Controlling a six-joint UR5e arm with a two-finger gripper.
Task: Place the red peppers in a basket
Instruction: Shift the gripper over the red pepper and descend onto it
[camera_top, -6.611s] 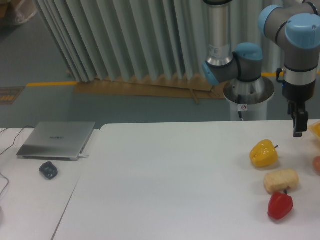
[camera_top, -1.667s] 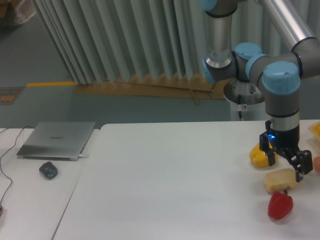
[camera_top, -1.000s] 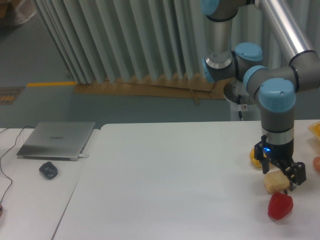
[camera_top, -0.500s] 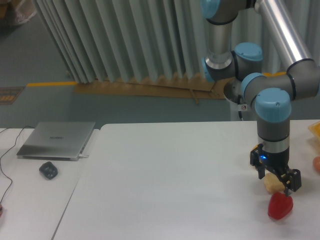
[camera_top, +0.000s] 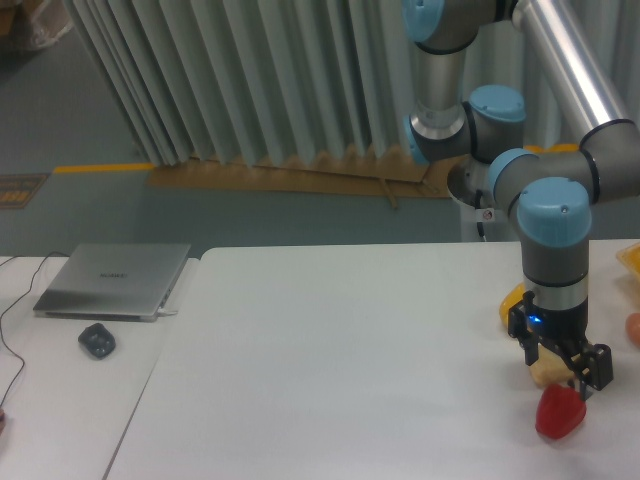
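My pincer (camera_top: 562, 368) hangs spread wide just above the red pepper (camera_top: 559, 412) near the desk's (camera_top: 330, 370) right front edge, with the tan bread lump (camera_top: 546, 372) and yellow pepper (camera_top: 513, 303) crowding behind.

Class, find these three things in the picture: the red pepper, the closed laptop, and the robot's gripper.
red pepper (camera_top: 560, 414), fixed camera view, on the front of its glossy body.
closed laptop (camera_top: 113, 279), fixed camera view, on the middle of its grey lid.
gripper (camera_top: 563, 370), fixed camera view, midway between its two fingertips, just above the pepper.
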